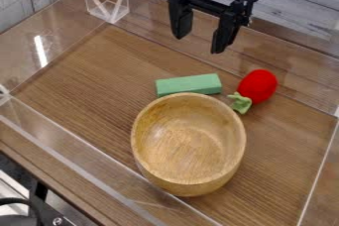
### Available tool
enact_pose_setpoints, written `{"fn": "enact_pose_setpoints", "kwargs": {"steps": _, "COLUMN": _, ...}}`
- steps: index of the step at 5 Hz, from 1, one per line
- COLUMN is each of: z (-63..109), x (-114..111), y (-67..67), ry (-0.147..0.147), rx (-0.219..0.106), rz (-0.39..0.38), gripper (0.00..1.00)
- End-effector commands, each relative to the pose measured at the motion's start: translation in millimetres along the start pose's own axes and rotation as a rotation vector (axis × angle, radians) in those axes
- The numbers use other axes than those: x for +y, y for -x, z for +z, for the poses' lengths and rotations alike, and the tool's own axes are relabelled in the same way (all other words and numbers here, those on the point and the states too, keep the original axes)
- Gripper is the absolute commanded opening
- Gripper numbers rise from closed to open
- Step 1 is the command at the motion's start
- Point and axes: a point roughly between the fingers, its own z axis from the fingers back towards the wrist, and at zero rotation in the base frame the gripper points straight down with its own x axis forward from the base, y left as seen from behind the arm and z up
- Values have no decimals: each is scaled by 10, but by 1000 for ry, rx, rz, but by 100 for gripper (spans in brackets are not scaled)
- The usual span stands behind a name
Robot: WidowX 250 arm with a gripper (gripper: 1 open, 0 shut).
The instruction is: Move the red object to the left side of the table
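The red object (257, 84) is a small rounded bright-red toy with a light-green piece at its base, lying on the right part of the brown wood-grain table (93, 76). My black gripper (201, 29) hangs open above the table's far middle, fingers pointing down, up and to the left of the red toy and apart from it. Nothing sits between its fingers.
A green rectangular block (188, 85) lies just left of the red toy. A wide wooden bowl (189, 143) stands in front of both. Clear acrylic walls (54, 32) border the tabletop, with a clear bracket (106, 6) at the far left.
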Motion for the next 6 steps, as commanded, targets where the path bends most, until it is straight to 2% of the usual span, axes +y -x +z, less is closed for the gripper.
{"fn": "enact_pose_setpoints", "kwargs": {"steps": 1, "z": -102, "x": -53, "y": 23, "ry": 7, "rx": 32, "rz": 4, "gripper": 100}}
{"fn": "enact_pose_setpoints", "kwargs": {"steps": 2, "z": -176, "x": -163, "y": 4, "ry": 12, "rx": 52, "rz": -11, "gripper": 100}}
{"fn": "enact_pose_setpoints", "kwargs": {"steps": 3, "z": -225, "x": -405, "y": -74, "ry": 2, "rx": 43, "rz": -118, "gripper": 100}}
{"fn": "enact_pose_setpoints", "kwargs": {"steps": 4, "z": -291, "x": -795, "y": -260, "ry": -20, "rx": 28, "rz": -247, "gripper": 100}}
{"fn": "enact_pose_setpoints", "kwargs": {"steps": 5, "z": -401, "x": -1104, "y": -366, "ry": -36, "rx": 25, "rz": -308, "gripper": 100}}
{"fn": "enact_pose_setpoints", "kwargs": {"steps": 6, "z": -566, "x": -1189, "y": -444, "ry": -55, "rx": 44, "rz": -331, "gripper": 100}}
